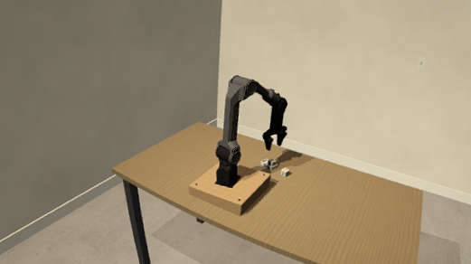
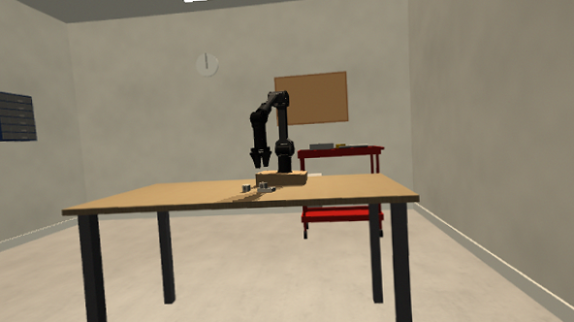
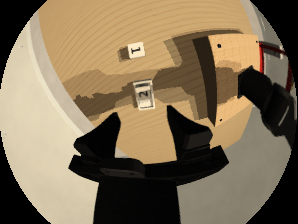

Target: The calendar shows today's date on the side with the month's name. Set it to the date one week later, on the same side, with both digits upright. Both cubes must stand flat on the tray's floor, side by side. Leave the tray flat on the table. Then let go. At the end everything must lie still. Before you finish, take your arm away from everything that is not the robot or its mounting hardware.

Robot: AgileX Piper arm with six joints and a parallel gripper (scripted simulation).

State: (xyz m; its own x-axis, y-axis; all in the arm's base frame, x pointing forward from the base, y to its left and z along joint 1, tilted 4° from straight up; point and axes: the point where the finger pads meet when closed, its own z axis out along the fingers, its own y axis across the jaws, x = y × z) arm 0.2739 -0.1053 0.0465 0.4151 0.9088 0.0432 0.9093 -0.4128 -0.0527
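The small grey tray (image 3: pixel 143 94) lies on the table near the arm's base, with one white cube in it showing a "2" on top. It also shows in the top view (image 1: pixel 269 164) and the exterior view (image 2: pixel 265 186). A second white cube (image 3: pixel 135 50) stands alone on the table beyond the tray, with a "1" on top; it shows in the top view (image 1: pixel 285 171) and the exterior view (image 2: pixel 245 187). My gripper (image 1: pixel 273 141) hangs open and empty well above the tray, fingers spread wide (image 3: pixel 143 125).
The arm stands on a wooden base block (image 1: pixel 230 189) close to the tray. A red cart (image 2: pixel 342 188) stands behind the table.
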